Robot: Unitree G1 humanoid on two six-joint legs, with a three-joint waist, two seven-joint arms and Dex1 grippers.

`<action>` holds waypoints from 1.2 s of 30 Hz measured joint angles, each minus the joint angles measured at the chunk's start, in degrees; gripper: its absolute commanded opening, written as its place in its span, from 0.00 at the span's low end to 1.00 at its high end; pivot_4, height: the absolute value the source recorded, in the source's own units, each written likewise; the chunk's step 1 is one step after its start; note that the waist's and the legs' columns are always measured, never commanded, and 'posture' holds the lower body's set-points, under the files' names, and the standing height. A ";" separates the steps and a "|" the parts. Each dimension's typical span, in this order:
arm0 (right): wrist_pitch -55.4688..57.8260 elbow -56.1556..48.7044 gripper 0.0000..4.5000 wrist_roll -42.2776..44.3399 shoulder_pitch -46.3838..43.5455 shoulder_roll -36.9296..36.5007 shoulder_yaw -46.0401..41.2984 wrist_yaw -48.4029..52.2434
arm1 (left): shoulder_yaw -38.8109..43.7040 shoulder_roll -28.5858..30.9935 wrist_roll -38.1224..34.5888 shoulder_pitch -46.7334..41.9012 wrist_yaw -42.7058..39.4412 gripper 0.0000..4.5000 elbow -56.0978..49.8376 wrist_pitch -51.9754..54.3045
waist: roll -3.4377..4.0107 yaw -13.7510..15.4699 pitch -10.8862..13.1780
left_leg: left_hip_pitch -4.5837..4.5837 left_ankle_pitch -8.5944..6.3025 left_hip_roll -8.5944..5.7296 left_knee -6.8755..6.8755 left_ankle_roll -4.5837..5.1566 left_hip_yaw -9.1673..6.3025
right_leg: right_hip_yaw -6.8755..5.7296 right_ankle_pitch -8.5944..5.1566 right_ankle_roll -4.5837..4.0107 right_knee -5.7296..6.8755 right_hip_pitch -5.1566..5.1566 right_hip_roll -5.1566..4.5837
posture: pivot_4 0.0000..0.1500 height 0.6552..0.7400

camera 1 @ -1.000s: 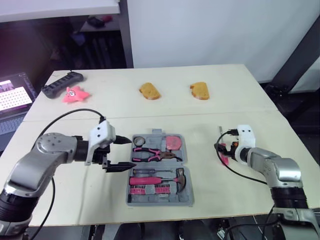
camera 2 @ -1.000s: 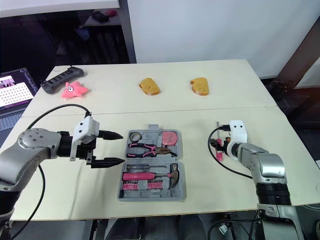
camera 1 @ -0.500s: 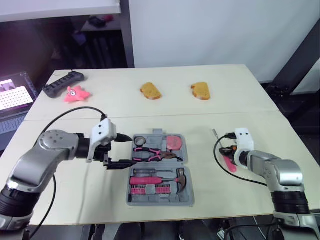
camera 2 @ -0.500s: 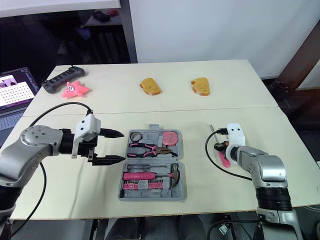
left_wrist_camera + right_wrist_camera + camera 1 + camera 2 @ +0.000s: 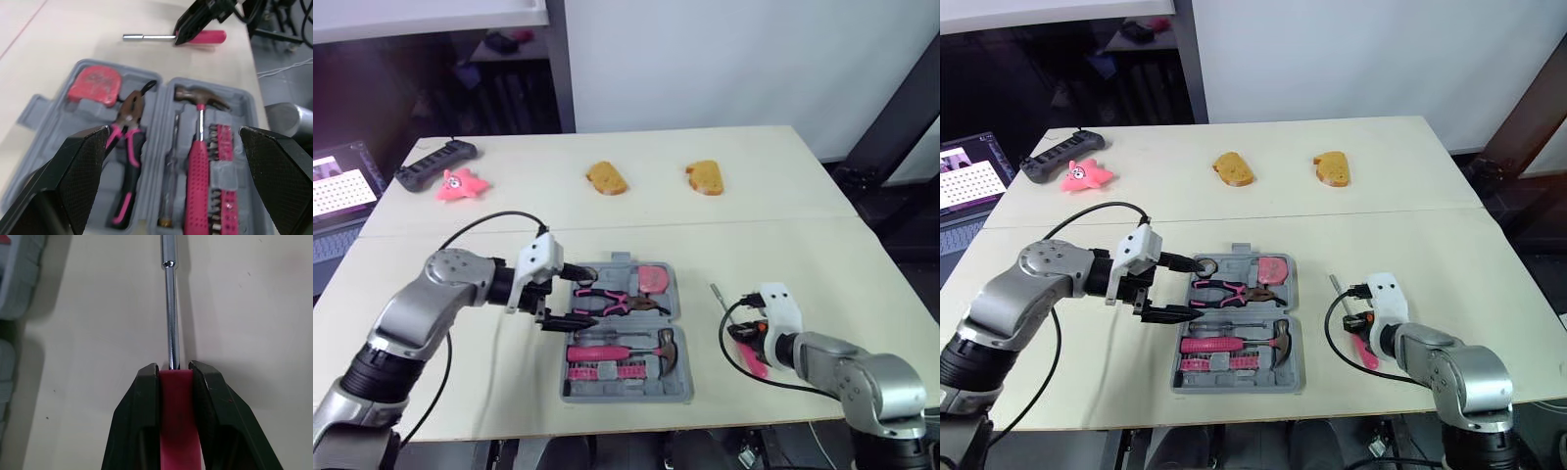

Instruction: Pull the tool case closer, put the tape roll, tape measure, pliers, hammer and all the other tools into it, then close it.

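The grey tool case [image 5: 677, 392] lies open at the table's front middle. In it are a tape roll [image 5: 585, 275], a pink tape measure [image 5: 653, 278], pliers [image 5: 607, 300], a hammer [image 5: 668, 345] and a clear-handled driver [image 5: 597, 352]. My left gripper [image 5: 579, 296] stands open over the case's left edge, near the tape roll and pliers. To the right of the case, my right gripper [image 5: 173, 377] is shut on the pink handle of a screwdriver [image 5: 719, 294]. Its steel shaft [image 5: 169, 313] points away from the fingers, close over the table.
Two brown bread-like pieces [image 5: 606, 178] [image 5: 704, 177] lie at the far middle. A pink star toy [image 5: 460, 183] and a black power strip [image 5: 435, 163] sit at the far left. A laptop [image 5: 337, 186] stands beyond the table's left edge.
My right gripper closed on the screwdriver's handle and moved with it toward the table's front edge and the case. My left gripper moved right, over the case's left side.
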 measured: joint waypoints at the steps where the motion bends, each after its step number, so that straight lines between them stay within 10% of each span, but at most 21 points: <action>1: 0.30 -0.43 0.38 0.05 0.00 0.67 -0.38 -0.23 | -0.45 -0.19 0.24 -0.38 -0.17 1.00 0.26 -0.26 | 0.00 -0.08 0.00 | 0.00 0.00 0.01 0.00 0.00 -0.01 | 0.00 0.00 0.00 0.00 -0.01 0.01 | 1.00 1.00; 7: 4.33 -3.71 0.99 0.64 -1.77 -0.18 -4.37 0.23 | -1.17 -1.56 1.08 -1.77 -1.00 1.00 2.98 -1.56 | 0.01 -0.03 0.00 | -0.01 0.00 0.00 0.00 0.00 -0.01 | 0.00 0.00 0.00 0.00 -0.01 0.02 | 1.00 1.00; 18: 7.48 -2.45 0.99 9.84 -14.14 -28.14 -6.46 19.69 | -1.93 -3.53 2.01 0.31 0.77 1.00 3.16 -2.65 | 0.03 -0.07 0.01 | -0.01 0.00 0.05 0.01 0.01 -0.01 | -0.03 0.00 -0.01 -0.05 0.01 0.06 | 1.00 1.00; 24: -36.03 4.09 0.99 -4.75 -16.14 -49.30 13.06 46.30 | 0.85 -2.48 1.59 5.58 4.09 1.00 -1.44 -1.73 | 0.04 -0.27 0.05 | -0.04 -0.01 0.10 0.00 0.01 0.07 | -0.02 -0.02 0.03 -0.13 -0.03 0.08 | 1.00 1.00; 36: -102.43 30.81 0.99 -31.47 -29.38 -41.80 35.60 71.32 | 6.00 -0.83 -0.64 12.52 9.15 1.00 -9.05 1.71 | 0.04 -0.28 0.10 | -0.01 0.11 0.12 0.04 -0.20 0.14 | 0.03 0.02 0.01 -0.08 -0.04 0.03 | 1.00 1.00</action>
